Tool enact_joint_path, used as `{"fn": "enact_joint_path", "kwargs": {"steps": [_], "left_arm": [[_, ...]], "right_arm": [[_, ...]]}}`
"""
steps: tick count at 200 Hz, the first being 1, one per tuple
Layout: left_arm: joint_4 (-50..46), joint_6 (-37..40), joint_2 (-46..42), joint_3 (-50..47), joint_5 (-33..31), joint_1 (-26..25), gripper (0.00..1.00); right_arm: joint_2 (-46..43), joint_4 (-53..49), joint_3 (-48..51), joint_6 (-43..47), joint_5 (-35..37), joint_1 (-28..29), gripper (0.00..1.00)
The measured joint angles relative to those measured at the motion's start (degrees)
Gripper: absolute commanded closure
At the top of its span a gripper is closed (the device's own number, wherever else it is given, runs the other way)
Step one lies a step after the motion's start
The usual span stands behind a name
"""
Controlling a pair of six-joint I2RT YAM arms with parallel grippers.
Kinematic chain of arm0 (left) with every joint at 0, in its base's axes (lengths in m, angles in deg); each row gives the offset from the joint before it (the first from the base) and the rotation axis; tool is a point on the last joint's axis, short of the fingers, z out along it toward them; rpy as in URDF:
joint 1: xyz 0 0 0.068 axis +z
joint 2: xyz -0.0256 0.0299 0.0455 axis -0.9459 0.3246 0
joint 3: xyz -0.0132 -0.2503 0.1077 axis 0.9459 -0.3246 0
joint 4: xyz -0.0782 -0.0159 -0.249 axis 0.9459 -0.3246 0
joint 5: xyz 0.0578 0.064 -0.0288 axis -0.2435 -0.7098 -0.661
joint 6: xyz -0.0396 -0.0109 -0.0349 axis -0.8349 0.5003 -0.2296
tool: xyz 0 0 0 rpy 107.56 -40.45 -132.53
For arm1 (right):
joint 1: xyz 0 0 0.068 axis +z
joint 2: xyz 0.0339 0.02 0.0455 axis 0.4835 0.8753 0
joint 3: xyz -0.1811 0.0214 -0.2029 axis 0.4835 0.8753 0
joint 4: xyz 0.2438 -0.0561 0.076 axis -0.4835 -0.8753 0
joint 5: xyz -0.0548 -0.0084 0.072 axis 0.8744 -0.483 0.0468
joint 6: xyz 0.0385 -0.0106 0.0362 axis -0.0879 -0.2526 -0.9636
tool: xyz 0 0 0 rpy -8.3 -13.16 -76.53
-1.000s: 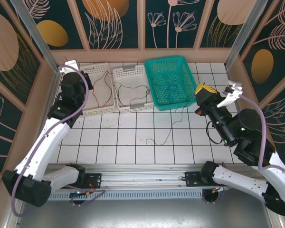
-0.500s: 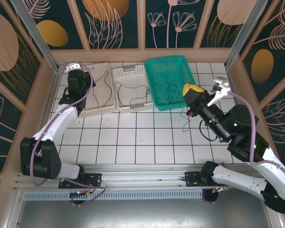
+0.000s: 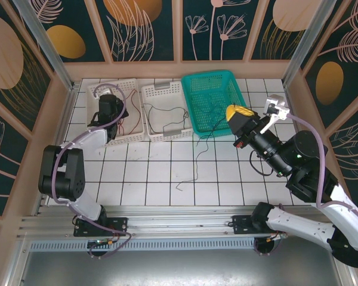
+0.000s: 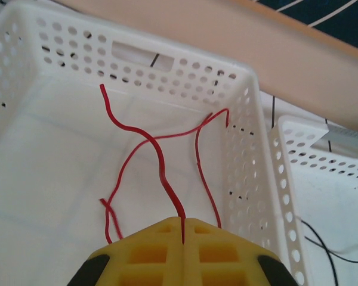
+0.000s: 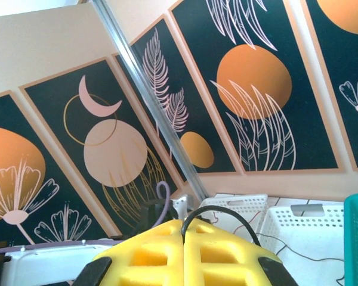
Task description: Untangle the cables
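Dark wall panels (image 3: 143,36) painted with orange discs and pale plants close in a white-tiled table (image 3: 149,176). From the near edge, the left arm (image 3: 77,143) reaches out to the left white basket (image 3: 120,85). The right arm (image 3: 298,158) is raised over the tiles on the right, its head just beside the green basket (image 3: 207,75). A second white basket (image 3: 161,89) stands between those two, with thin black cables (image 3: 167,116) lying in it.

The left gripper (image 4: 183,229) hangs over the left white basket. Its yellow pads are pressed together on a red cable (image 4: 161,161), which runs straight out of the seam between them and across the basket floor, crossing other red strands there. The right gripper (image 3: 232,111) is closed too; in its wrist view a dark cable (image 5: 221,215) loops out of the seam between the pads. From above, that hair-fine cable drops from the gripper, passes the green basket's near corner and runs down onto the tiles, where its end lies loose. Whether it is black or dark blue I can't tell. More dark strands lie faintly inside the green basket.
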Motion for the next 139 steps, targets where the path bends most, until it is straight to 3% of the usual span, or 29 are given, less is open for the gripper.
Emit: {"fn": "enact_joint_path", "kwargs": {"steps": [44, 68, 139], "left_arm": [[0.6, -1.1, 2.1, 0.0, 1.1, 0.0, 1.0], [0.7, -1.4, 2.7, 0.0, 1.6, 0.0, 0.88], [0.8, -1.5, 3.7, 0.0, 3.2, 0.0, 0.83]], "right_arm": [[0.0, 1.1, 0.0, 0.0, -2.3, 0.0, 1.0], [0.0, 1.8, 0.0, -0.2, -3.4, 0.0, 1.0], [0.3, 2.4, -1.4, -0.9, -4.8, 0.0, 1.0]]}}
